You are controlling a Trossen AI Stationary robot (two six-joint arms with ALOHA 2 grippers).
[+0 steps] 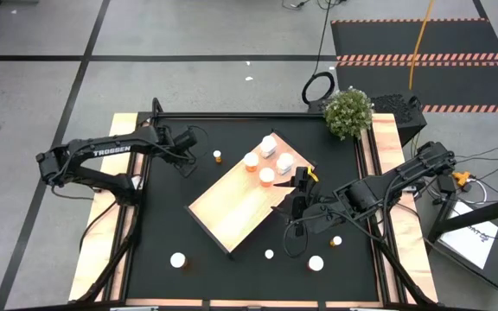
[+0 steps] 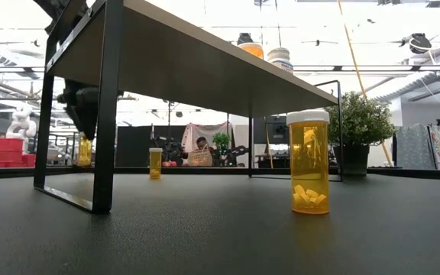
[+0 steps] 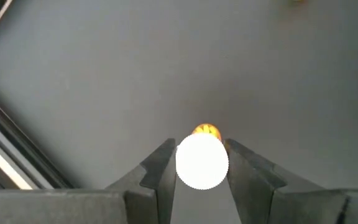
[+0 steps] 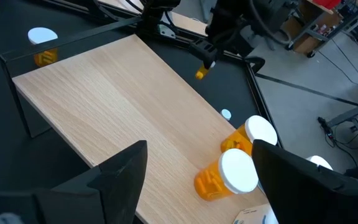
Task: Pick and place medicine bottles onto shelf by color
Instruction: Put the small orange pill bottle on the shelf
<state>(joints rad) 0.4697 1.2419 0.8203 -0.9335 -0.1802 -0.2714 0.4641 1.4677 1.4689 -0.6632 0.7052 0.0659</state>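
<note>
I've got the left gripper (image 3: 199, 163) shut tight round an orange bottle (image 3: 202, 160) nr the mat's (image 1: 232, 276) left edge — next lift it w/ care, over to the shelf (image 1: 240, 203) — right gripper (image 4: 201, 163) waits open above it.

The shelf (image 4: 123, 106) had a top of pale wood with a fine straight grain and a matt finish, carried on thin dark metal legs. Around it, the black tabletop mat (image 2: 205, 237) looked matt and faintly grainy. The medicine bottles (image 2: 309, 164) near the shelf were of translucent orange plastic, glossy, with smooth white plastic caps.
</note>
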